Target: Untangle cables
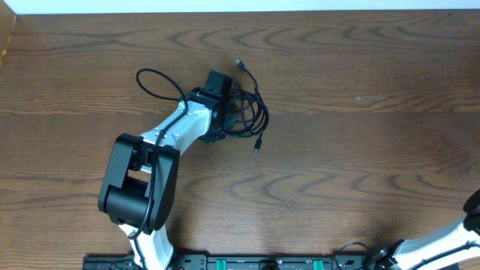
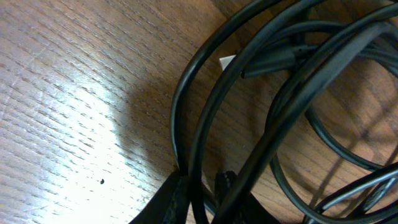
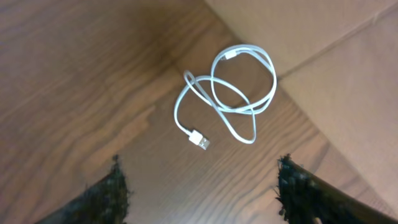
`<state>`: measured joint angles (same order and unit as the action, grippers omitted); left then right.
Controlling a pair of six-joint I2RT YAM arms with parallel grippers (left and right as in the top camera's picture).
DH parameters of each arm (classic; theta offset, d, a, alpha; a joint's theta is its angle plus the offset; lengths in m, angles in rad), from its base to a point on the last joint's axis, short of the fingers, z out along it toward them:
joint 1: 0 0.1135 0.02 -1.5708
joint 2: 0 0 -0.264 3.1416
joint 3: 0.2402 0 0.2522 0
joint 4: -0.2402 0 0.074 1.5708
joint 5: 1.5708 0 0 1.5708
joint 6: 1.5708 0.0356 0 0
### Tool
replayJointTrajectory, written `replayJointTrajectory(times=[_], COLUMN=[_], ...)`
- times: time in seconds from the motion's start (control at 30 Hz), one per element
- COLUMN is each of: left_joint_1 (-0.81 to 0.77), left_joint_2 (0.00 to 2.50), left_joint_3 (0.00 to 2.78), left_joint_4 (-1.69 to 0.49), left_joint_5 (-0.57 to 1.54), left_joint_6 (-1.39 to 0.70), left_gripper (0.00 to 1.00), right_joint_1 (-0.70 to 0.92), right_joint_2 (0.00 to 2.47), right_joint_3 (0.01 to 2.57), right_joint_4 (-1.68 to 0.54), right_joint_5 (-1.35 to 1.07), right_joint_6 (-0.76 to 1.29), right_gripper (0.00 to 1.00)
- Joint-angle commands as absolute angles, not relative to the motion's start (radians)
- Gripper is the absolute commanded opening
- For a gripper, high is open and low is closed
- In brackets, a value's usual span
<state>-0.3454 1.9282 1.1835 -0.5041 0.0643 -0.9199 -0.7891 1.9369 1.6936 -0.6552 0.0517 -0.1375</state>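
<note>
A tangle of black cables (image 1: 251,112) lies at the table's middle rear, with plugs sticking out at its near (image 1: 257,146) and far (image 1: 239,64) sides. My left gripper (image 1: 227,112) is pushed into its left side. In the left wrist view the black cables (image 2: 267,93) cross close over the gripper (image 2: 202,194). Its jaws are a narrow gap apart, with one black strand running through the gap. The white cable (image 3: 227,93) lies in loose loops on the wood, just beyond my right gripper (image 3: 202,186). That gripper is wide open and empty.
The left arm's own thicker black cord (image 1: 154,79) loops out to the left of the tangle. The right arm (image 1: 469,221) is at the front right corner. A lighter tan surface (image 3: 329,56) borders the wood beyond the white cable.
</note>
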Motion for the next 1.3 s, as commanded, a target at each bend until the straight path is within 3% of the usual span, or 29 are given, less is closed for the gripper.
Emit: replayJointTrajectory(times=[0.0, 0.03, 0.77, 0.8, 1.0, 1.07, 1.17, 1.27], left_joint_1=[-0.355, -0.355, -0.355, -0.355, -0.355, -0.355, -0.355, -0.355], left_joint_2=[1.934, 1.934, 1.934, 1.934, 1.934, 1.934, 1.934, 1.934], left_joint_3=[1.182, 1.182, 1.182, 1.182, 1.182, 1.182, 1.182, 1.182], left_joint_4=[-0.515, -0.517, -0.521, -0.521, -0.522, -0.522, -0.522, -0.522], left_joint_5=[0.086, 0.086, 0.086, 0.086, 0.086, 0.086, 0.086, 0.086], left_joint_6=[-0.917, -0.917, -0.918, -0.918, -0.918, -0.918, -0.918, -0.918], left_gripper=[0.23, 0.24, 0.39, 0.39, 0.4, 0.4, 0.4, 0.4], right_joint_1=[-0.781, -0.784, -0.842, -0.844, -0.839, -0.836, -0.825, -0.813], right_joint_2=[1.932, 1.948, 2.301, 2.322, 2.365, 2.35, 2.319, 2.298], right_joint_3=[1.702, 1.702, 1.702, 1.702, 1.702, 1.702, 1.702, 1.702], right_joint_4=[-0.676, -0.684, -0.358, -0.36, -0.439, -0.471, -0.559, -0.639], right_joint_5=[0.076, 0.077, 0.077, 0.062, -0.107, -0.172, -0.252, -0.258], right_joint_6=[-0.128, -0.128, -0.15, -0.15, -0.15, -0.15, -0.141, -0.102], right_gripper=[0.94, 0.99, 0.98, 0.95, 0.31, 0.14, 0.01, 0.01])
